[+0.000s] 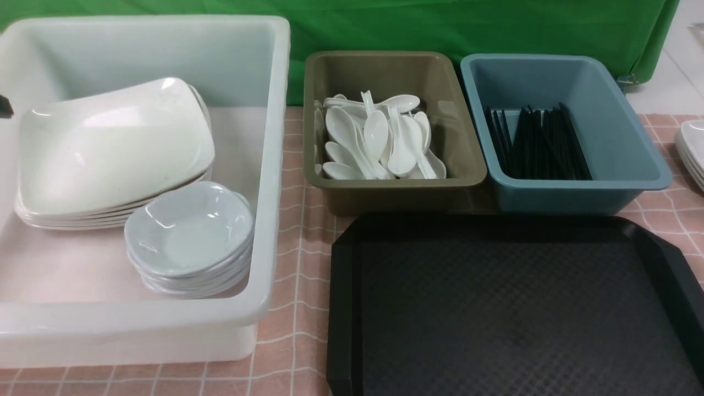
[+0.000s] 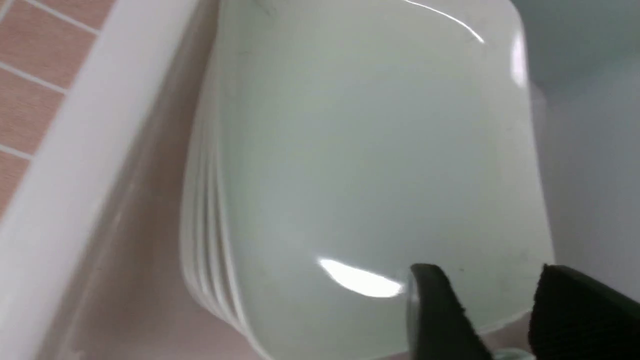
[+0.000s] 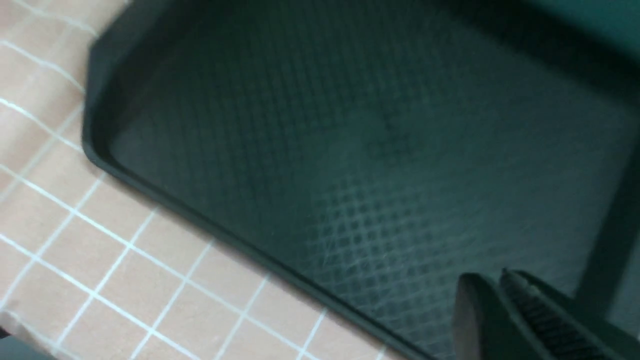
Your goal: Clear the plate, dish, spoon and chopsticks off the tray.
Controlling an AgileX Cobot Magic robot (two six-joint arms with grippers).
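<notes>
The black tray (image 1: 517, 308) lies at the front right with nothing on it. A large white plate (image 1: 115, 148) rests tilted on top of a stack of plates inside the white tub. A stack with a small dish (image 1: 190, 236) on top sits in front of it. White spoons (image 1: 379, 137) fill the olive bin and black chopsticks (image 1: 539, 146) lie in the blue bin. My left gripper (image 2: 487, 280) hangs open over the top plate's (image 2: 370, 150) edge, gripping nothing. Above the bare tray (image 3: 350, 125), my right gripper (image 3: 487, 276) is shut and empty.
The big white tub (image 1: 269, 165) takes up the left side. The olive bin (image 1: 396, 184) and blue bin (image 1: 632, 143) stand side by side behind the tray. More white dishes (image 1: 694, 148) sit at the far right edge. A pink checked cloth covers the table.
</notes>
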